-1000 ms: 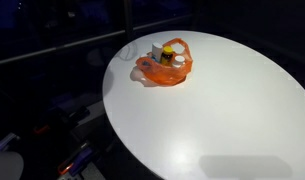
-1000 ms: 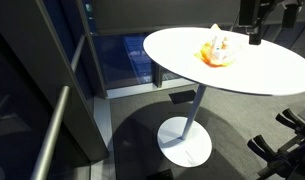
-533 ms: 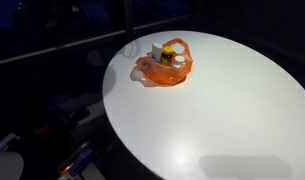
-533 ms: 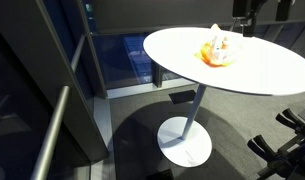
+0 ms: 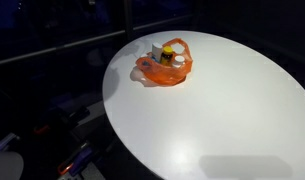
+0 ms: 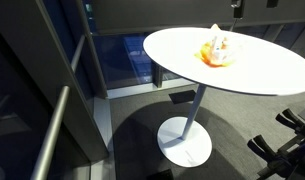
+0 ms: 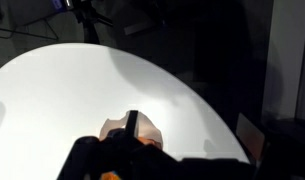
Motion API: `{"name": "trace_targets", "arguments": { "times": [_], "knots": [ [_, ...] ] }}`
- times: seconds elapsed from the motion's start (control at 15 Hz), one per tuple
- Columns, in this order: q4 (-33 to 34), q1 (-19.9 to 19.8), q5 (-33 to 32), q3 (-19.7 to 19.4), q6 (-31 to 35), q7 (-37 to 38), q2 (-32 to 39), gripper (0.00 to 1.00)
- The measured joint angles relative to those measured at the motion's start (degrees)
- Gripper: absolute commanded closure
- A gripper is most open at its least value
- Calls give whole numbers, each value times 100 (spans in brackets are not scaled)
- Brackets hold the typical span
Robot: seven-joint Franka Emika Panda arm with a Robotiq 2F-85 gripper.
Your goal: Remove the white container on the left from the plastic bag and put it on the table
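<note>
So the orange plastic bag (image 5: 162,68) is sitting on the round white surface (image 5: 222,110), close to its far edge in an exterior view. The white container (image 5: 154,48) is inside the bag on the left side, upright as far as I can see, with a yellow-topped item (image 5: 168,51) right beside it. In both exterior views the bag (image 6: 217,51) looks crumpled and open at the top. In the wrist view the gripper (image 7: 127,150) is a dark shape at the bottom edge, hanging above the bag (image 7: 144,141) and clear of it, with just a bit of orange peeking out. It's dark, but the gripper is spread wide open.
</note>
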Motion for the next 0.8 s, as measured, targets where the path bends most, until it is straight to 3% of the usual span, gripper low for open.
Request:
{"name": "trace_targets", "arguments": {
  "times": [0.8],
  "knots": [
    [-240,-500,341,-714,1229,417,5,0]
  ]
}}
